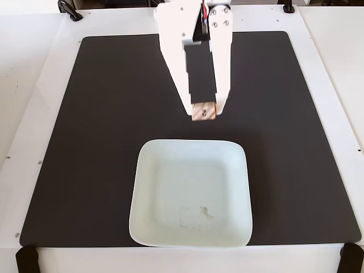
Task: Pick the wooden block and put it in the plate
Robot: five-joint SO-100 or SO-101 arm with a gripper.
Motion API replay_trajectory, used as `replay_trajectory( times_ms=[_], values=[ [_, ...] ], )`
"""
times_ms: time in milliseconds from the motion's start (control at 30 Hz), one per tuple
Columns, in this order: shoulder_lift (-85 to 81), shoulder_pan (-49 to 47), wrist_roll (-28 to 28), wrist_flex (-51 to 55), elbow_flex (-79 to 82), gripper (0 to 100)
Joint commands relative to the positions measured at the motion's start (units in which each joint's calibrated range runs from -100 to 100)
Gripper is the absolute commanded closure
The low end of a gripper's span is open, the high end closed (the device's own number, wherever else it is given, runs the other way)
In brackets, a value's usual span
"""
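1. Gripper (203, 112) clamps wooden block (203, 111) by its sides, "2" end facing camera, above black mat (85, 142) just short of plate (170, 149) far rim.
2. Risk: early release drops block on mat or rim; it could bounce off.
3. Risk: grip near fingertips only; block may slip w/ fast motion.

- Your end effector (203, 112) is white, with a black panel on its face and a touch of red wiring at the top.
- The wooden block (203, 111) is light tan, with a dark "2" on its end.
- The plate (191, 193) is pale mint-white, with small dark scuffs inside.
- The mat (85, 142) is matte black.
- The worktop (28, 85) is white.
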Motion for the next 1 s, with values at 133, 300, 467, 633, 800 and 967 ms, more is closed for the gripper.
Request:
replay_trajectory(
  times_ms=[133, 300, 467, 633, 800, 967],
  values=[
    [16.17, -0.61, 1.42, -0.83, -18.43, 99],
    [17.44, -1.73, 1.42, -0.74, -18.34, 99],
    [17.53, -2.29, 1.42, -0.74, -17.08, 99],
    [17.61, -2.74, 1.42, -0.47, -16.63, 99],
    [16.85, -1.73, 1.47, -0.83, -14.74, 99],
    [16.85, 0.06, 1.47, -0.83, -14.92, 99]
  ],
)
